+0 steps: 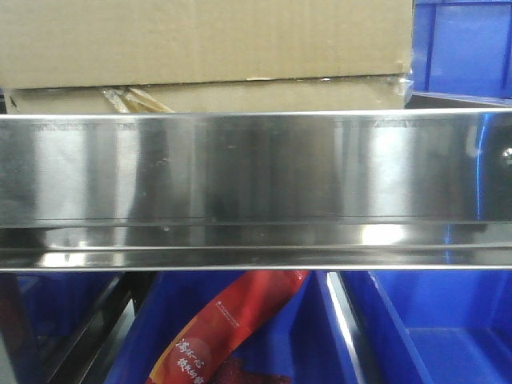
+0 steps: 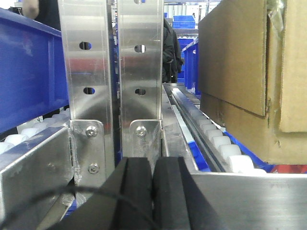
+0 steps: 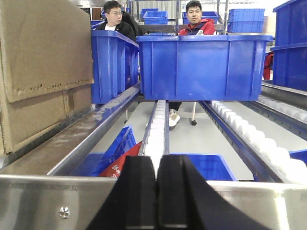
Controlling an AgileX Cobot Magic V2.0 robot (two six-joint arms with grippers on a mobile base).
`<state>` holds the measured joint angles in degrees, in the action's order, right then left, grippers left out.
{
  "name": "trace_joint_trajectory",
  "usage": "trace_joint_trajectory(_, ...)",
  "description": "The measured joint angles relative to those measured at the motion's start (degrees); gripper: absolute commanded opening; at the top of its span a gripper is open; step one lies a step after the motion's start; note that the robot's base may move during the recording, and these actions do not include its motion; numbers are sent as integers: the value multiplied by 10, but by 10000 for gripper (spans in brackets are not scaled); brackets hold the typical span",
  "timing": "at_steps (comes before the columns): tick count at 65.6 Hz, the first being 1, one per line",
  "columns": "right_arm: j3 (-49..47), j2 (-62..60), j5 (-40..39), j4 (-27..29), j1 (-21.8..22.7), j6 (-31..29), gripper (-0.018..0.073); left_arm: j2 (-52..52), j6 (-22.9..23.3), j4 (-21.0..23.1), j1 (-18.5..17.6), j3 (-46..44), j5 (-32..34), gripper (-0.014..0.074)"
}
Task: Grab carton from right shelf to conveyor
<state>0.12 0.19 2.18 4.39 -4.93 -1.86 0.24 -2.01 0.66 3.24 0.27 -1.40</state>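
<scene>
front view: the carton [image 1: 208, 48] is sitting at the front edge of the right shelf [image 1: 256, 172], ungrasped. left wrist view: the left pincer [image 2: 153, 167] is hovering at that edge, pinched narrow, holding nothing. right wrist view: the right pincer [image 3: 158, 165] is matching it; next, both likely need flanking the carton.

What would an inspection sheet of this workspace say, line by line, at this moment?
Surface: right shelf, shiny steel front rail, bare; white rollers behind it.
Job's things: carton on the shelf, ungrasped; conveyor not in view.
Clutter: red packet in a lower blue bin.
Grippers: left gripper and right gripper, fingers shut, empty, both at the rail.
Cables: thin black cable over the left gripper.
Surroundings: large blue bin on the rollers; man in red and man in glasses beyond.
</scene>
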Motion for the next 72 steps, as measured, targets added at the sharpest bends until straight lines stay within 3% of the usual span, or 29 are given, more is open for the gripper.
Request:
trace_joint_trajectory(51,0,0,-28,0,0,0,-67,0,0,0,0,0,1,-17)
trace_joint_trajectory(72,-16,0,-51,0,0,0,-67,0,0,0,0,-1,86,-17)
